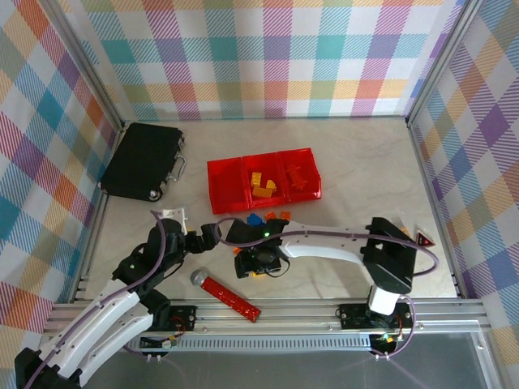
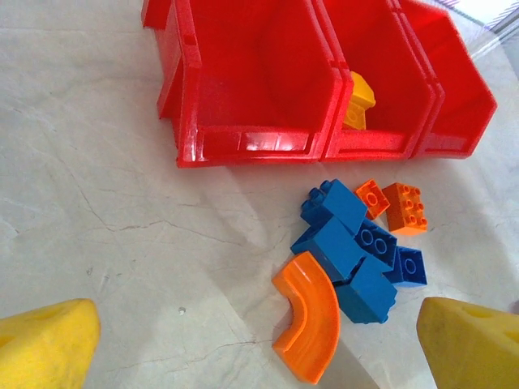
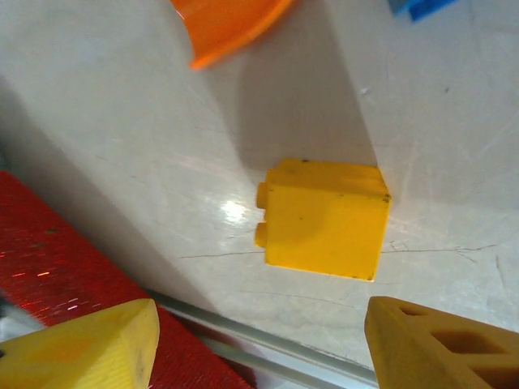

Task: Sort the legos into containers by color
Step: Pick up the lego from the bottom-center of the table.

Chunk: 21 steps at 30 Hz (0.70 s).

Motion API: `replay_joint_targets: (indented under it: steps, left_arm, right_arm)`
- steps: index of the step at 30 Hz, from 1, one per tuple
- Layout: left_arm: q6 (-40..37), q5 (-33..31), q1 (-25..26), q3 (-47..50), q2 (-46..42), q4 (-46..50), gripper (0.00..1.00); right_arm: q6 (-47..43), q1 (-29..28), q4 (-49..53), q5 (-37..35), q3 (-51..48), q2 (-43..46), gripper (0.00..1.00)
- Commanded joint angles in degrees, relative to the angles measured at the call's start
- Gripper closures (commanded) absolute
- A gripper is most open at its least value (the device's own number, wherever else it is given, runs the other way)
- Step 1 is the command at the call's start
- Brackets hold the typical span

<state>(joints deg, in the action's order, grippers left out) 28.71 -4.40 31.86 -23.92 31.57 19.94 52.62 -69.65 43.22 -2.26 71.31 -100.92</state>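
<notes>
Step in hand: picking the yellow brick (image 3: 324,217), I judge; it lies on its side on the table, alone, near the long red bar (image 3: 49,284).
My right gripper (image 3: 259,324): it hovers over this brick with the fingers partly apart, one on each side. They touch nothing and hold nothing.
My left gripper (image 2: 259,344): fully apart and empty, it looks at the pile in front of the containers (image 2: 243,146).
Legos not sorted: several blue bricks (image 2: 357,251) in a heap, a curved orange piece (image 2: 312,316) touching them, and two small orange bricks (image 2: 401,207) just beside.
Containers: the left bin looks empty, the middle bin has a few yellow pieces (image 2: 357,101) in it, and the right bin holds orange ones in the top view.
Next move: probably lower the right fingers, close them on the flat sides of the brick, then carry it to the middle bin. The red bar is close, so the fingers must not catch it.
Surface: pale stone-like table (image 1: 365,162), glossy, with thin cracks.
Room: checked cloth walls in many colours, a metal frame, and a black case (image 1: 144,160) at the back left.
</notes>
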Motion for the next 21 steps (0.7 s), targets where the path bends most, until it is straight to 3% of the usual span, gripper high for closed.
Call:
replay_joint_targets:
  steps: [1,21]
  left_arm:
    - [-0.92,-1.99,0.66,0.01,-2.39,2.79,0.00]
    - [-0.04,-3.42,0.63,1.86,-12.47,9.32,0.00]
  right_arm:
    - [-0.08,-0.66,3.95,-0.24,3.20,-3.08,0.31]
    - [0.17,-0.51,11.71,-7.50,12.59,-15.13,0.31]
